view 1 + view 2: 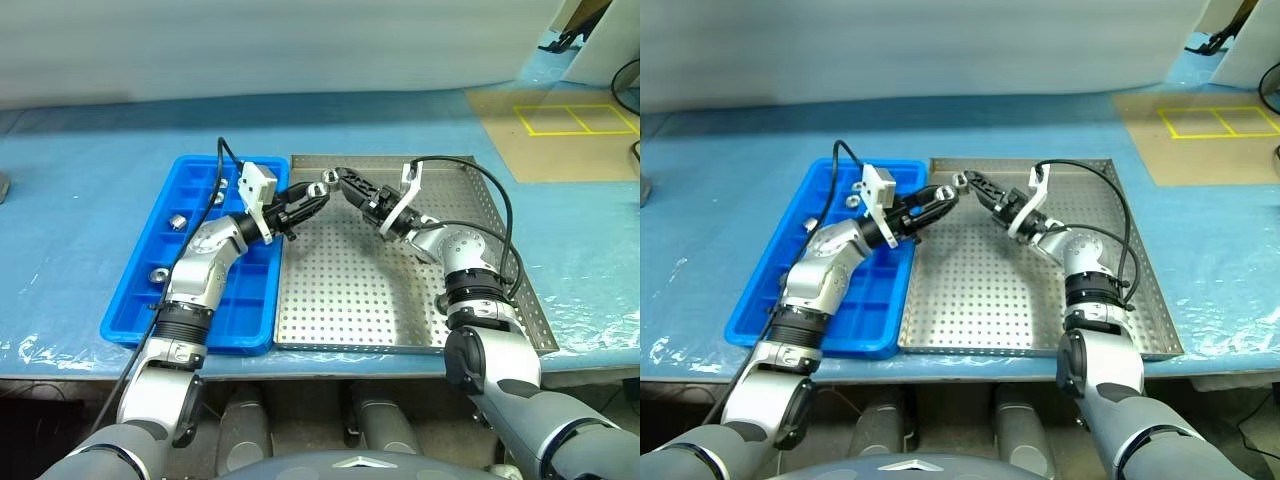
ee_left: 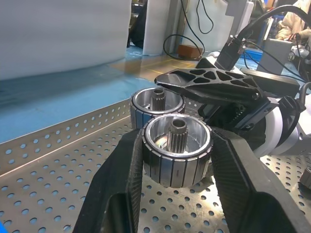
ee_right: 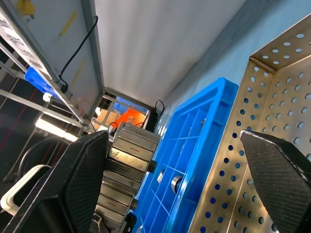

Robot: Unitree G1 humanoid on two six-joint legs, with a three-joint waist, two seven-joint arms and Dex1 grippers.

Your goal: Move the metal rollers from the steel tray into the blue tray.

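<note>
Midair over the perforated steel tray (image 1: 400,300), the left pincer (image 2: 177,160) clenched a shiny ribbed roller (image 2: 176,150) by its sides; the right pincer (image 1: 338,178) hung released alongside. Solid metal, it probably felt heavy and slippery. More rollers sat in the blue tray (image 1: 135,290).

Surface: table (image 1: 90,180), blue film cover | on it: blue tray (image 1: 140,275) left, steel tray (image 1: 350,300) right, touching | brown mat (image 1: 570,135), yellow markings, far right
</note>
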